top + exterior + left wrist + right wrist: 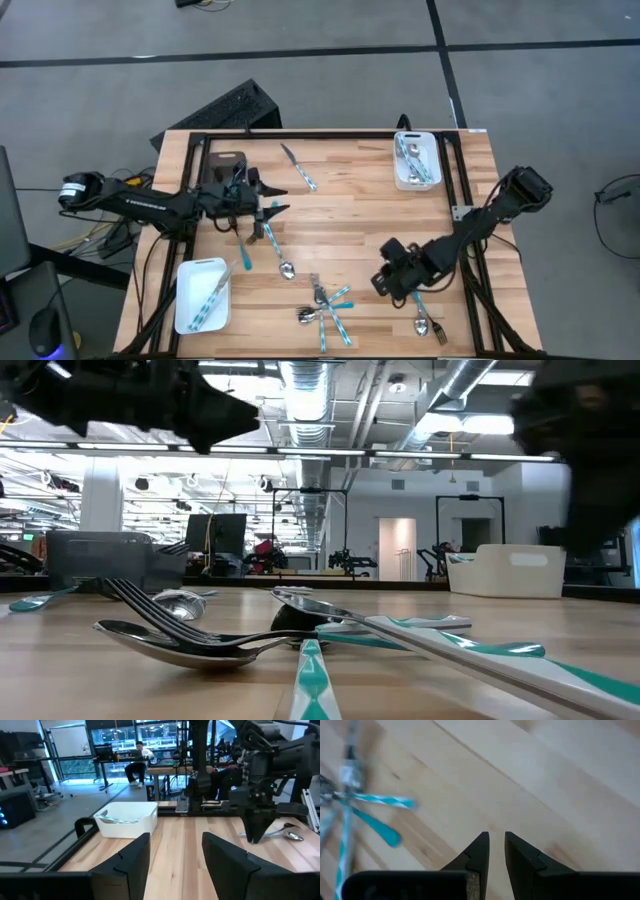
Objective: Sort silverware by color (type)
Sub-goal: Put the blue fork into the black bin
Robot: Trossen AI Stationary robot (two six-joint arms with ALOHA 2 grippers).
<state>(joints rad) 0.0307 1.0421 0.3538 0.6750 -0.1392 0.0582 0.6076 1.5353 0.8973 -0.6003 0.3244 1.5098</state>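
High view: white tray (415,160) at far right of the table (350,215) holds several teal-handled pieces; second white tray (201,294) at near left holds two, lying lengthwise. Dark grey tray (226,165) at far left; contents unclear. Silverware pile (325,305) at near centre, handles fanned in several directions. Lone spoon (276,253) lies diagonally, bowl toward the near edge. Left gripper (272,197) fingers spread, empty, above the table. Right gripper (385,282) fingers nearly together, nothing between them, beside the pile.

left claw (272,200) hangs with fingers spread wide, right claw (385,283) low, fingers narrowly parted, empty.
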